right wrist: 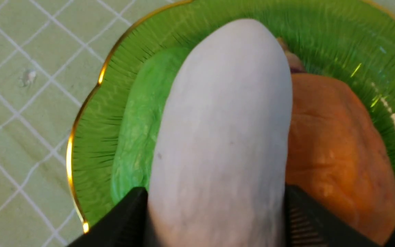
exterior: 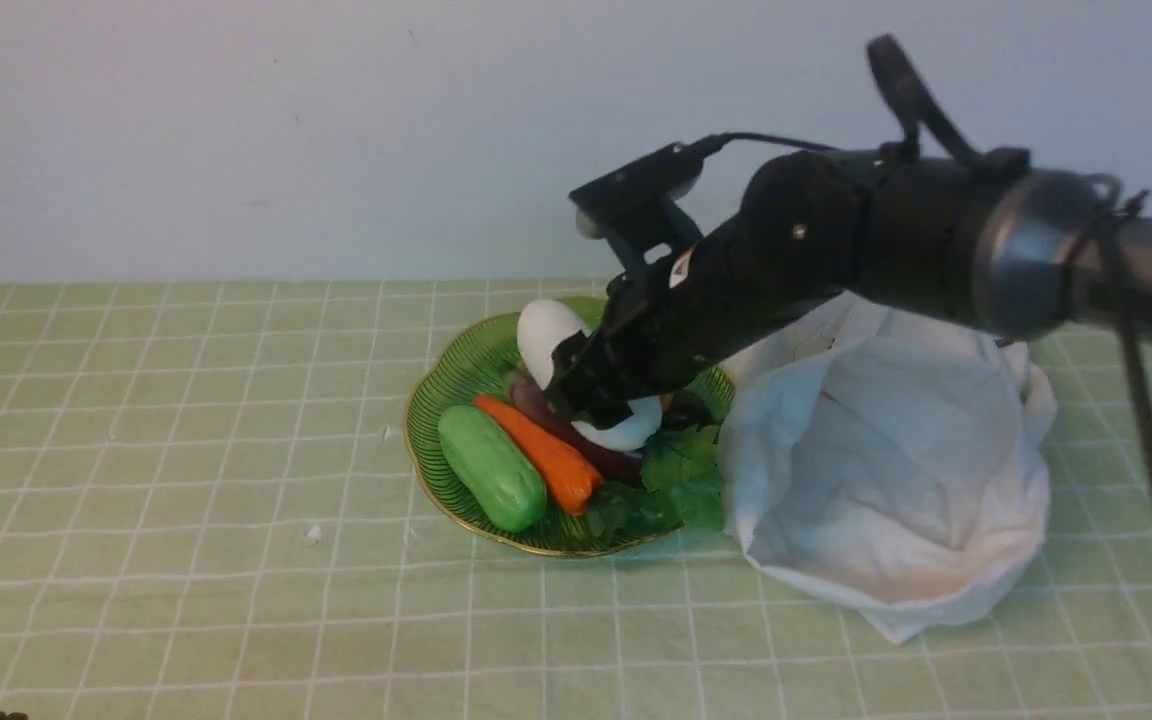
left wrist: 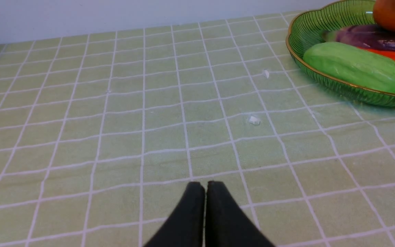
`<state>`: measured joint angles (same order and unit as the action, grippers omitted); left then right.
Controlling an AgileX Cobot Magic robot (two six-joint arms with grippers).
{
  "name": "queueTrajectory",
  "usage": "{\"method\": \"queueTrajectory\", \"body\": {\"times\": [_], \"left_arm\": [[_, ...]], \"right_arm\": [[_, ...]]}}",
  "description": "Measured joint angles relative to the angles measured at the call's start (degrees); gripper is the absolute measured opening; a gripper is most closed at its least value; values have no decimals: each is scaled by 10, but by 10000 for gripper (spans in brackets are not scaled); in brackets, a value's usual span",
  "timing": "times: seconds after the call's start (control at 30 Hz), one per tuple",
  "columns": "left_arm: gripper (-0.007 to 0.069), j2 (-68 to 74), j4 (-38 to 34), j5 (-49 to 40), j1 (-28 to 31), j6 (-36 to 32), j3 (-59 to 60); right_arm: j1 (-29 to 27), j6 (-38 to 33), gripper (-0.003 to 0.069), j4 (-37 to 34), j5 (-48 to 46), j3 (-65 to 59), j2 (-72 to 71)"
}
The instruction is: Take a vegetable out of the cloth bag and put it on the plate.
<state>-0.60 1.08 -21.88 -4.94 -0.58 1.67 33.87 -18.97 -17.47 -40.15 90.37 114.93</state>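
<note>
The white radish [exterior: 544, 336] lies over the green plate [exterior: 426, 440], on top of the other vegetables, with its green leaves [exterior: 681, 470] at the bag side. My right gripper [exterior: 586, 400] is shut on the radish's middle. In the right wrist view the radish [right wrist: 225, 120] fills the gap between the two black fingers [right wrist: 129, 212] of that gripper [right wrist: 214, 195]. The white cloth bag [exterior: 886, 470] stands right of the plate, mouth open. My left gripper [left wrist: 204, 185] is shut and empty over bare tablecloth, left of the plate [left wrist: 297, 31].
A green cucumber [exterior: 491, 465], an orange carrot [exterior: 541, 455] and a dark purple vegetable [exterior: 616, 465] lie on the plate. The right arm [exterior: 886, 240] spans above the bag. Small white crumbs [left wrist: 254, 120] lie on the checked green tablecloth.
</note>
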Motion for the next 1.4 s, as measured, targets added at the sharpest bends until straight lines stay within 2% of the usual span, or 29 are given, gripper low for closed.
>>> {"method": "queueTrajectory", "body": {"times": [0.17,0.37,0.47,0.57,0.63,0.7,0.77,0.83,0.87,0.97,1.0,1.1,1.27,1.33,1.37,1.4], "left_arm": [[-8,0,0,0,0,0,0],[-8,0,0,0,0,0,0],[-8,0,0,0,0,0,0],[-8,0,0,0,0,0,0],[-8,0,0,0,0,0,0],[-8,0,0,0,0,0,0],[-8,0,0,0,1,0,0],[-8,0,0,0,1,0,0],[-8,0,0,0,1,0,0],[-8,0,0,0,1,0,0],[-8,0,0,0,1,0,0],[-8,0,0,0,1,0,0],[-8,0,0,0,1,0,0],[-8,0,0,0,1,0,0],[-8,0,0,0,1,0,0],[-8,0,0,0,1,0,0]], "right_arm": [[1,2,465,0,-26,43,27],[1,2,624,7,-33,52,27],[1,2,651,17,-55,60,26],[1,2,640,34,-114,93,16],[1,2,618,45,-157,121,7],[1,9,539,75,-253,188,-16],[1,17,463,100,-290,228,-34],[1,38,318,143,-304,254,-71],[1,42,304,147,-305,256,-79],[1,88,61,218,-316,239,-163],[1,98,34,228,-316,226,-185],[1,121,2,253,-317,180,-245],[1,196,-15,273,-311,-11,-442],[1,225,-15,266,-228,-156,-567],[1,227,-15,265,-205,-183,-577],[1,236,-15,258,-130,-268,-633]]}}
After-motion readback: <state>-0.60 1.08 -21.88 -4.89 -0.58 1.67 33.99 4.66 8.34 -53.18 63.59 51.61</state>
